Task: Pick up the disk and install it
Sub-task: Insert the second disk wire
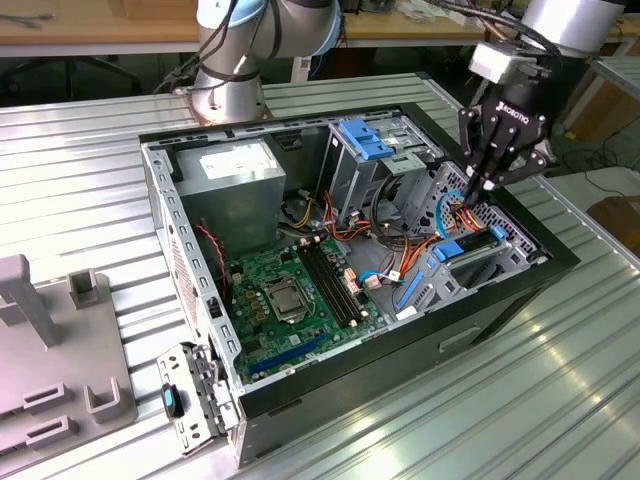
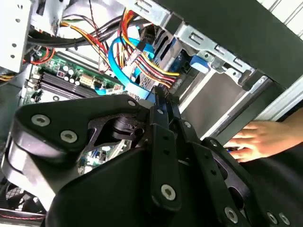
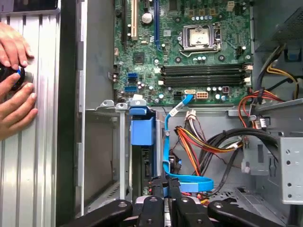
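The disk [image 1: 478,243], dark with bright blue rails, sits in the drive cage at the exterior view's right end of the open computer case [image 1: 200,330]. Its blue rail tab [image 3: 142,131] appears in the first wrist view and the blue tab [image 2: 199,62] in the second. My gripper [image 1: 478,192] hangs just above and behind the disk, pointing down into the cable bundle. Its fingers [image 2: 161,113] are nearly closed, with the tips [image 3: 163,184] at a blue flat cable [image 3: 166,142] and coloured wires. They pinch something, most likely the flat cable.
A green motherboard [image 1: 290,290] lies on the case floor, with a grey power supply [image 1: 235,175] and a light-blue latch plate [image 1: 365,138] behind it. A person's hands [image 3: 14,80] hold a small dark object on the ribbed table beside the case. A grey fixture [image 1: 50,350] stands at the exterior view's left.
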